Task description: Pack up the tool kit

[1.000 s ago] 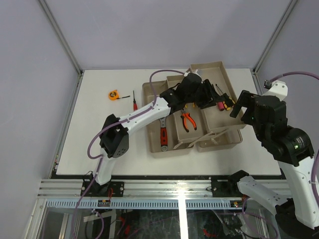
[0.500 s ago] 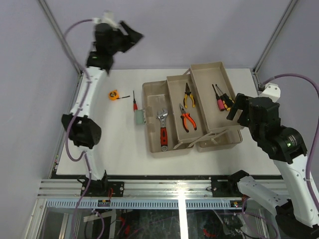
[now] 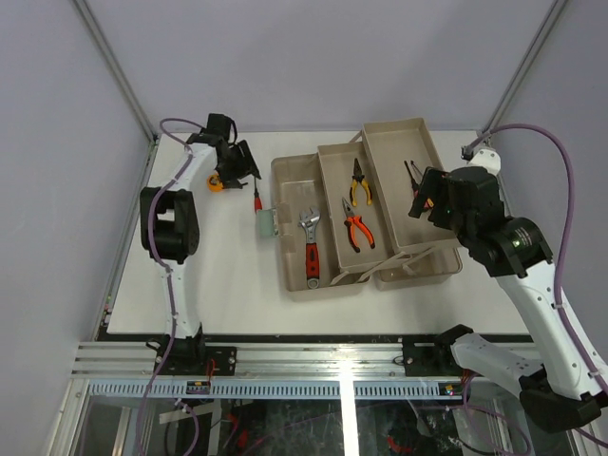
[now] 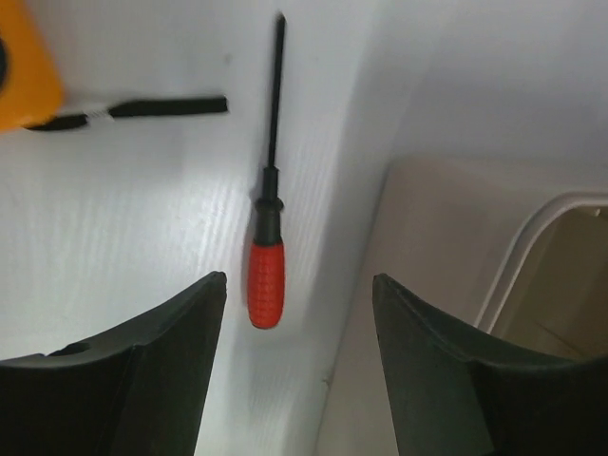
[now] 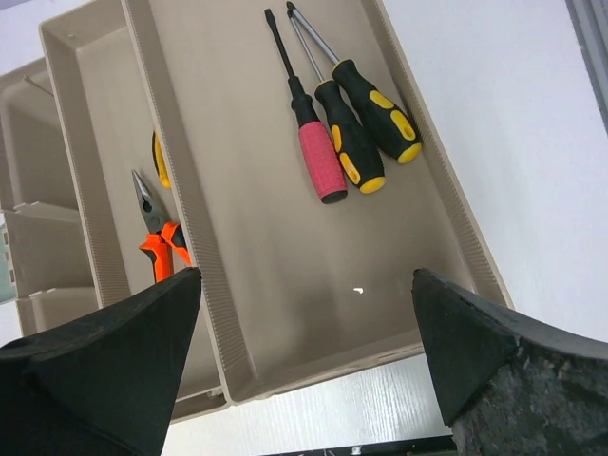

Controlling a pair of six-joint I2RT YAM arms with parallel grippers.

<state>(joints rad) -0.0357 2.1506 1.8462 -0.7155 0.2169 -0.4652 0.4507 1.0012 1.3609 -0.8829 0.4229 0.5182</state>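
The beige toolbox (image 3: 290, 171) lies open with its trays spread. A red-handled wrench (image 3: 310, 249) is in the left tray, yellow pliers (image 3: 358, 180) and orange pliers (image 3: 356, 230) in the middle tray (image 5: 90, 142). Three screwdrivers (image 5: 342, 133) lie in the right tray (image 5: 285, 247). A red-handled screwdriver (image 4: 266, 280) and the orange tape measure (image 4: 24, 66) lie on the table left of the box. My left gripper (image 4: 299, 285) is open and empty above the red handle, and also shows in the top view (image 3: 249, 173). My right gripper (image 5: 304, 275) is open and empty above the right tray.
The white table (image 3: 190, 275) is bounded by grey walls and a metal frame post (image 3: 123, 85) at the far left. The tape measure's black strap (image 4: 166, 106) lies beside the screwdriver shaft. A grey-green latch (image 3: 266, 220) sticks out from the box's left wall.
My left arm has swung away from above the toolbox, gone up and round, and come down at the far left over the red screwdriver. My right gripper has moved in over the right tray.
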